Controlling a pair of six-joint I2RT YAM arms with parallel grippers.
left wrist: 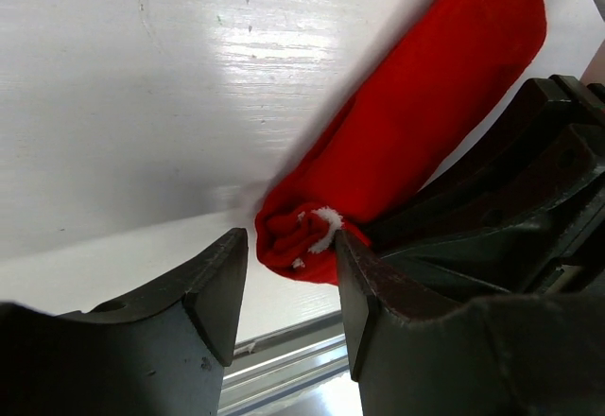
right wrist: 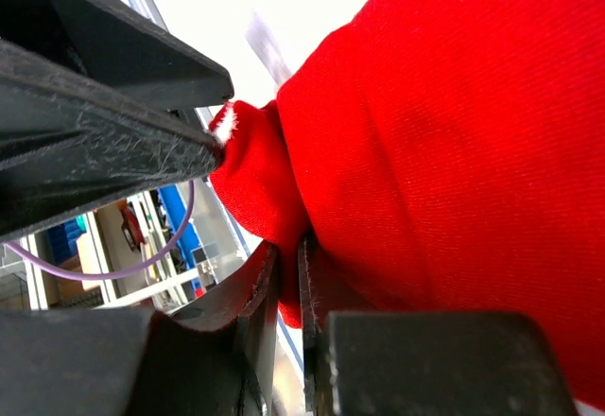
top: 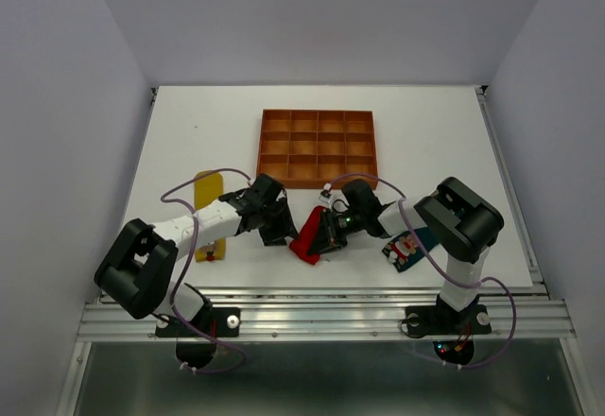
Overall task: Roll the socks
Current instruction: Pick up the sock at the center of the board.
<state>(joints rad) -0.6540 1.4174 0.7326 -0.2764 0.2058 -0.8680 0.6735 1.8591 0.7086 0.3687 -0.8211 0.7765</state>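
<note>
1. Socks lie on the white counter (top: 189,132) in front of the two arms. The red sock (top: 306,239) is in the middle. The teal sock (top: 408,247) lies to its right beneath the right arm, and the yellow sock (top: 207,189) lies to its left, partly under the left arm.
2. The red sock lies aslant on the counter. Its near end is wound into a small tight bundle with a white tuft showing, and the rest stretches away as a loose tube of cloth.
3. The left pincer (left wrist: 291,246) stands open, its two fingers on either side of the rolled end. One finger touches the cloth and the other stands just clear of it.
4. The right pincer (right wrist: 288,260) is nearly closed, with a fold of the red sock nipped in the narrow slit between its jaws.
5. The two pincers face each other closely across the sock, and a left fingertip touches the white tuft.
6. The teal sock lies flat near the front edge of the counter with its white-and-red pattern facing up. The yellow sock also lies flat, running lengthwise toward the front edge.
7. An orange-brown compartmented tray (top: 318,147) sits behind the pincers, apart from all three socks.
</note>
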